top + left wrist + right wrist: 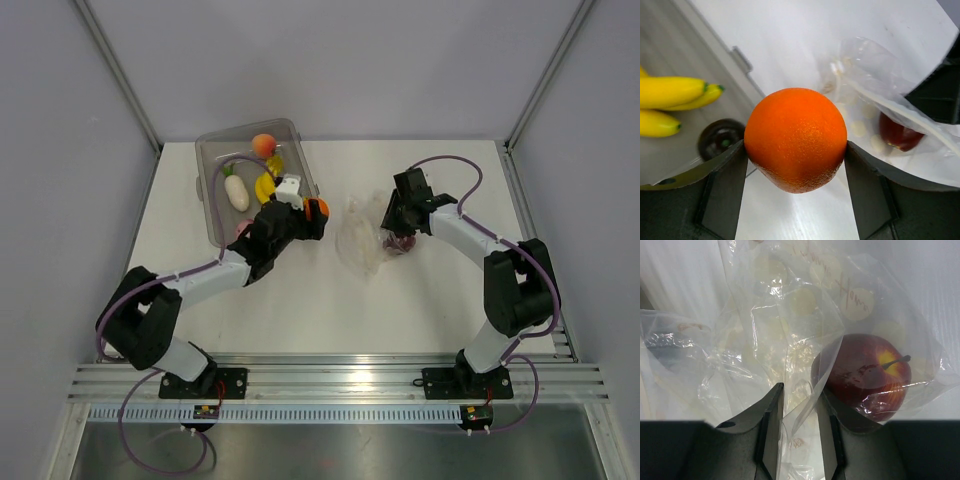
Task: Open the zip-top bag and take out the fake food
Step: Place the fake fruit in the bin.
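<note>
The left gripper (795,150) fingers clamp the orange (795,139) at frame centre, beside the tub (212,190) at upper left. The right gripper (799,435) fingers pinch a fold of the zip-top bag (790,340); the dark red apple (862,376) remains inside, at centre right. Risk: thin film may slip from the pinch, or the apple's weight may drag the bag across the surface (300,310).

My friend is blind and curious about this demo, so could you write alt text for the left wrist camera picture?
A robot gripper holds a toy orange between its two dark fingers, close to the camera. Behind it on the white table, a crinkly clear bag still contains a dark red apple. At left, yellow bananas and a dark round piece lie in a clear tub.
</note>
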Available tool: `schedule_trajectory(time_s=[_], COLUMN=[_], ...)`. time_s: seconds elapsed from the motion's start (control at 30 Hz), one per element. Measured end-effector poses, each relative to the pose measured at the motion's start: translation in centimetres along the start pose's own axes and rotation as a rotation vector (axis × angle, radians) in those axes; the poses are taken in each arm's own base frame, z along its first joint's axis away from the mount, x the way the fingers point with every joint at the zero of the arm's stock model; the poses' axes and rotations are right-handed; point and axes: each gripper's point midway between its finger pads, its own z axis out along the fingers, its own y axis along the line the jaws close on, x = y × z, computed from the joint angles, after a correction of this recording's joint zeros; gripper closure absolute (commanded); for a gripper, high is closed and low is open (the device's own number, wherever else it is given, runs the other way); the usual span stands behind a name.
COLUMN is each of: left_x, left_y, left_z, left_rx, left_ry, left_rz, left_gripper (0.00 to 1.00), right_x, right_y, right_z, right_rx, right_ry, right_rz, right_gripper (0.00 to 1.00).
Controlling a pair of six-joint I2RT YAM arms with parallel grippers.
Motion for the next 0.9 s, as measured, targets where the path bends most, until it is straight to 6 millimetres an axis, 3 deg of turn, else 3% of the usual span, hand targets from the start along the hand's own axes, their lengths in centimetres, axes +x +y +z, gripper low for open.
schedule_trajectory(time_s=[0.23, 0.37, 0.53, 0.9], left_x=[-1.7, -1.0, -0.8, -0.1], left_y=[7.2, 10.6, 12.1, 13.2], left_z=[-2.8, -3.9, -4.3, -4.2], left_rx=[-0.193, -0.316, -0.401, -0.466], left_ry=[-0.105, -0.142, -0.166, -0.159], left_rz=[-0.159, -0.237, -0.307, -0.341], left_gripper=[0.44, 0.40, 0.38, 0.34], right_x=[0.0, 0.0, 0.0, 0.0], right_y=[0.0, 0.0, 0.0, 0.1], right_z=[0.0, 0.0, 0.0, 0.0], right_rx=[-0.001, -0.001, -0.001, -0.003], right_ry=[0.000, 0.000, 0.000, 0.002], right_rz=[0.000, 0.000, 0.000, 0.000], right_gripper=[0.59, 0.59, 0.59, 0.58])
